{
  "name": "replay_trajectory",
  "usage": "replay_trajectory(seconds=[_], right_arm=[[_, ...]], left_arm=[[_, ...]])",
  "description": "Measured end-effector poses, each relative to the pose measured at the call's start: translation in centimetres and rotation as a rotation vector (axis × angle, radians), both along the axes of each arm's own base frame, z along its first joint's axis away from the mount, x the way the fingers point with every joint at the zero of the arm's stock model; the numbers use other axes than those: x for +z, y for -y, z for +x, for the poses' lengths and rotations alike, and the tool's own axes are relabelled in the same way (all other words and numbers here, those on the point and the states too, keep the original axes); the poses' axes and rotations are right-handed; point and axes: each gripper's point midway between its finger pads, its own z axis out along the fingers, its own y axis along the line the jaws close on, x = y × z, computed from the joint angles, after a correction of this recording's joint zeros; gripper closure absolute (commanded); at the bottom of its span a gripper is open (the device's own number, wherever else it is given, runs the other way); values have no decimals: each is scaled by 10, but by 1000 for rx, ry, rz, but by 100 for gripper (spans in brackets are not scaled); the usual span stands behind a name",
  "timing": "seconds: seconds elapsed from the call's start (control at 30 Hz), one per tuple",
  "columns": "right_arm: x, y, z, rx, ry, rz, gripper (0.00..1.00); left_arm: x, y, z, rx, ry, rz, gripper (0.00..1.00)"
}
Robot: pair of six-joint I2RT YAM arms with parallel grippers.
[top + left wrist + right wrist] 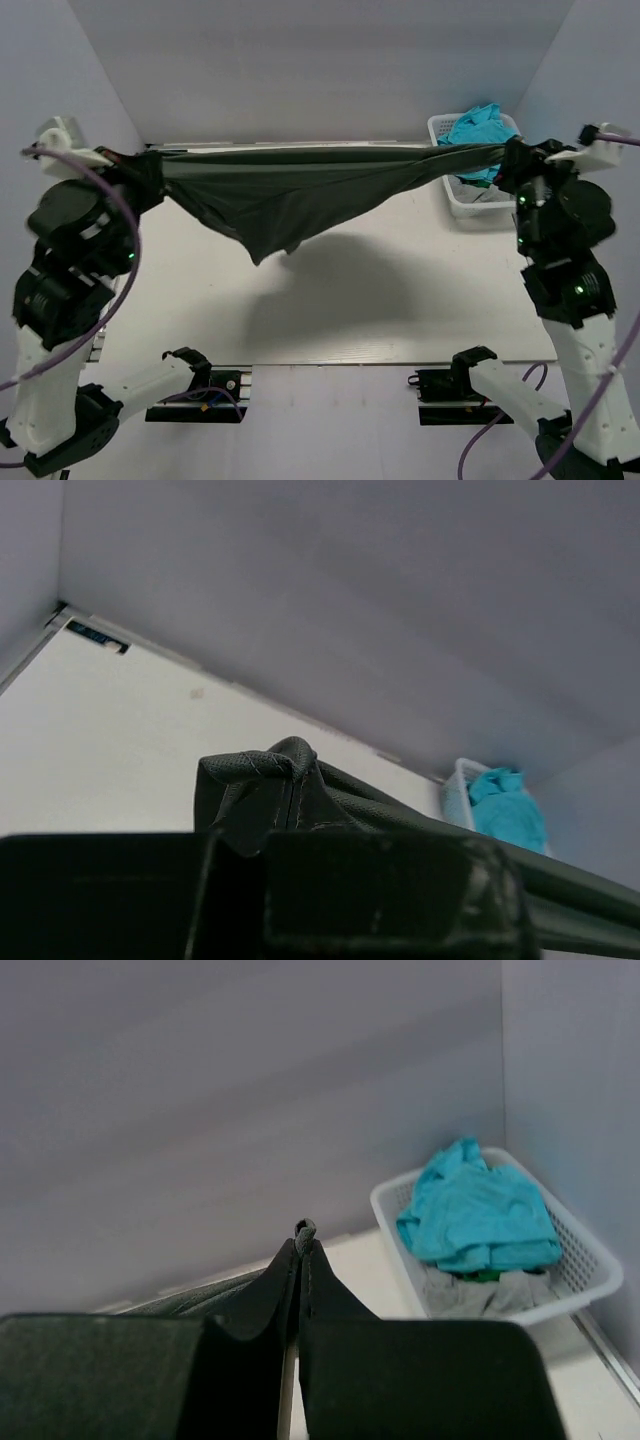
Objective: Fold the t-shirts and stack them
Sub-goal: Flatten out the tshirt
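Position: charcoal t-shirt (290, 195) stretched taut in air above table (420, 300) | Grip: left gripper (150, 172) and right gripper (505, 160) clamped tight on opposite edges | Risk: tension may pull thin cloth pinch free, dropping shirt crumpled.

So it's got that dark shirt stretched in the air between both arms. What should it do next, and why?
Probably lower both arms together and lay the dark shirt flat on the table. The left gripper and right gripper each pinch one end, and the cloth hangs above the table with its middle sagging. Folding likely needs it spread out first.
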Motion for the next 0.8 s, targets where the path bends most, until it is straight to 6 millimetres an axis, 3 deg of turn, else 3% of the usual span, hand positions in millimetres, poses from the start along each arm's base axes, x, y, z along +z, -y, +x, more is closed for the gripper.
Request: replay_trajectory(seconds=[0.23,0.37,0.47,0.57,0.63,0.7,0.8], right_arm=[[61,-2,-64,136,199,23,100],[68,-8,-79,192,234,20,100],[51,-13,-67,201,193,17,100],[6,-24,-33,197,70,15,100],[-43,-35,-2,190,-59,11,100],[-109,-46,29,184,-228,-4,100],[-215,-59,62,172,-493,-29,100]], left_arm=[[53,-13,-54,-128,197,-59,100],[60,-16,-64,-145,236,-68,100],[44,-9,-48,-131,189,-46,100],[11,12,-9,-107,73,12,100],[-29,35,30,-97,-44,72,100],[-82,57,69,-90,-178,141,100],[-203,90,122,-108,-450,272,100]])
